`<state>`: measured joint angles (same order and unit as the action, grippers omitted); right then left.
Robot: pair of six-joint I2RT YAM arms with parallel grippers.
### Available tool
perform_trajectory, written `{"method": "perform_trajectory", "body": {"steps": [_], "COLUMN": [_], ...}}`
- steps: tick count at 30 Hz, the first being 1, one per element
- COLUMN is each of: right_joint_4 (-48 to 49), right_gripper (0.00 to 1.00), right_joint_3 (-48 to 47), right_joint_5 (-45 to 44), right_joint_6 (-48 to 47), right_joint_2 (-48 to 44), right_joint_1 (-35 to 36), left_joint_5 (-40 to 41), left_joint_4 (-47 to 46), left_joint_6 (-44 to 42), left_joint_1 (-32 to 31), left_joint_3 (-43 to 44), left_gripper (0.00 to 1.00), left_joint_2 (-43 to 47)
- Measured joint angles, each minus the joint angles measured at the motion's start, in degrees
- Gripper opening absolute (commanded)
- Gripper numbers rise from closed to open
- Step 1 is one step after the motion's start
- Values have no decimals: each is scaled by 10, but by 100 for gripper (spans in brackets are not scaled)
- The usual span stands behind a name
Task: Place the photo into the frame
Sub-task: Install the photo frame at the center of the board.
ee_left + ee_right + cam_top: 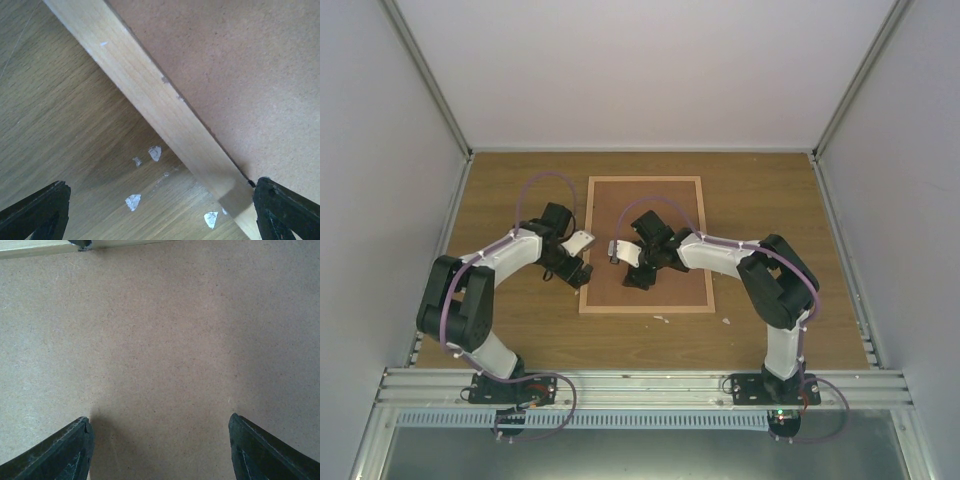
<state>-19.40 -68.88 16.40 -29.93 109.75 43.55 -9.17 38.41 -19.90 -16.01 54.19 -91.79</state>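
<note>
The frame (pixel 645 310) lies flat on the wooden table, thin light wood rails around a plain brown backing board (pixel 650 210). The photo is out of view. My left gripper (pixel 580 275) hangs open low over the frame's left rail (pixel 150 95), one finger (pixel 35 212) above the table and the other (pixel 287 210) at the edge of the board (pixel 240 65). My right gripper (pixel 638 280) stands open just above the middle of the board (pixel 160 340), nothing between its fingers (pixel 65 455). A strip of rail (pixel 30 249) shows at the top of the right wrist view.
Small white scraps (pixel 133 201) lie on the table beside the left rail, and more scraps (pixel 660 319) lie near the frame's front edge. White enclosure walls ring the table. An aluminium rail (pixel 640 385) carries the arm bases at the near edge.
</note>
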Motion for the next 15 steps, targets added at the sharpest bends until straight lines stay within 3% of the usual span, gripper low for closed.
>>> {"method": "perform_trajectory", "body": {"steps": [15], "right_joint_4": [1], "right_gripper": [73], "right_joint_3": [0], "right_joint_5": [0], "right_joint_6": [0], "right_joint_2": [0], "right_joint_1": [0], "left_joint_5": [4], "left_joint_4": [-15], "left_joint_6": [14], "left_joint_1": [-19], "left_joint_3": [2], "left_gripper": [98], "left_joint_2": [-17]}}
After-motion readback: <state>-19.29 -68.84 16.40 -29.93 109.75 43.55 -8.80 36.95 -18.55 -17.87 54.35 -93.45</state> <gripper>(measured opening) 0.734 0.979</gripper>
